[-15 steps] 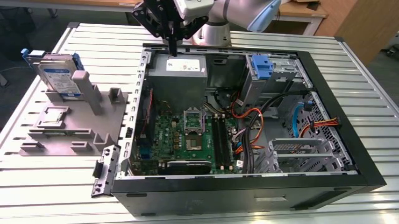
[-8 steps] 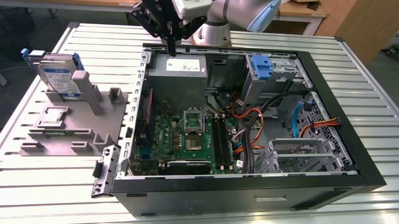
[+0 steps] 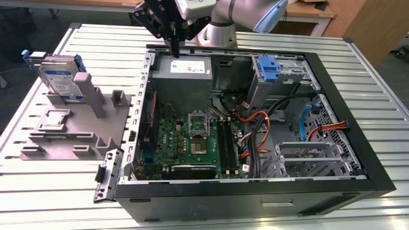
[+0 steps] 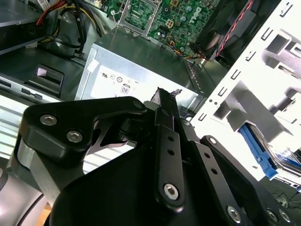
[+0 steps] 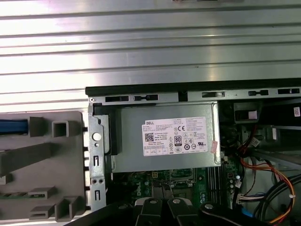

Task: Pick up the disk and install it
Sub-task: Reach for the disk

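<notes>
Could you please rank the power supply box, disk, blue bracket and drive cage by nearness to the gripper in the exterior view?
1. power supply box, just under the gripper.
2. blue bracket, at the exterior view's right, and disk, on the stand at its left: too close to call.
3. drive cage, at the case's opposite end.

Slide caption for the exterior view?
Pincer above the power supply in the open PC case; disk stands in the grey fixture at the exterior view's left.

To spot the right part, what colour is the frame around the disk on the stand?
Bright blue, edging the silver-grey disk; shows best in the exterior view.
</notes>
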### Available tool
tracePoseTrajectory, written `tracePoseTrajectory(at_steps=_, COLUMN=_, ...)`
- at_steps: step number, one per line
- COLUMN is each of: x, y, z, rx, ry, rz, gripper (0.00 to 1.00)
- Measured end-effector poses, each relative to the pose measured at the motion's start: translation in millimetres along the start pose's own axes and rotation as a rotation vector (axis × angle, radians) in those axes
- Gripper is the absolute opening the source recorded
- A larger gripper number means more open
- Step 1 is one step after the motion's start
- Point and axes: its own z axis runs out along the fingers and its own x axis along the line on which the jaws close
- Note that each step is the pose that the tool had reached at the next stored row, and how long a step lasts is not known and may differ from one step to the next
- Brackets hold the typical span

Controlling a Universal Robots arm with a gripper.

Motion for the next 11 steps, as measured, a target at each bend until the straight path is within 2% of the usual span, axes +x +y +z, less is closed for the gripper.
tracePoseTrajectory(at_steps=11, x=3.7, y=-0.3, z=-0.1, rx=0.0, ry=0.0001, rz=0.0, gripper=0.1)
